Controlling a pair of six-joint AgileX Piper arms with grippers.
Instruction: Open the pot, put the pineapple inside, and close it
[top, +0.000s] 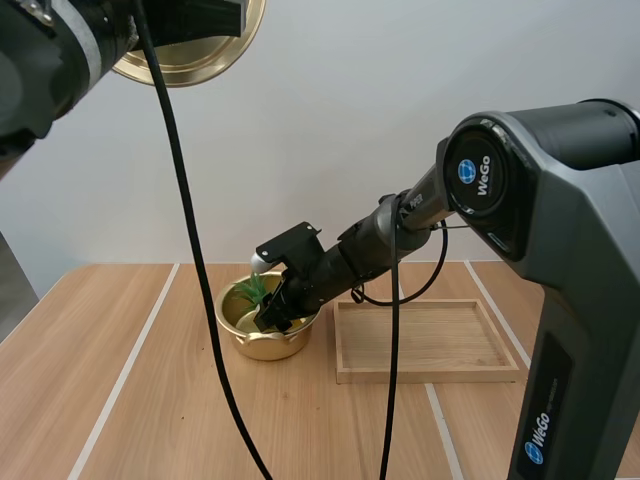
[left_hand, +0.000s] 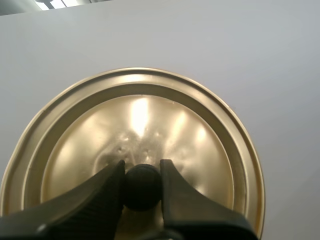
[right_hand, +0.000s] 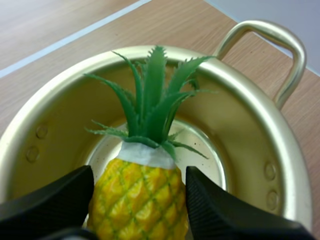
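Wooden tabletop (top: 120, 400), plain pale wall (top: 350, 120) behind. From the high view, the pot (top: 262, 328) sits just left of the wooden tray (top: 430, 345). My right gripper (top: 275, 312) is dipped into it, with the green pineapple (top: 250, 290) leaves poking up beside it. Way up top the lid (top: 195, 60) hangs well clear of everything.

Left wrist view: left gripper (left_hand: 142, 172) is pinched tight on the lid's black knob (left_hand: 142, 189), so that looks secure.

Right wrist view: the fingers (right_hand: 215, 205) are closed partway against both flanks of the pineapple. It's upright inside the pot, crown about level with the rim (right_hand: 260, 125). Can't tell if its base is on the bottom.

Risk as I see it: let go too high and it tips over, or a finger hooks the pot's side coming out and shoves the pot into the tray. It's tight inside the pot, but there's plenty of bare table to the left and front.
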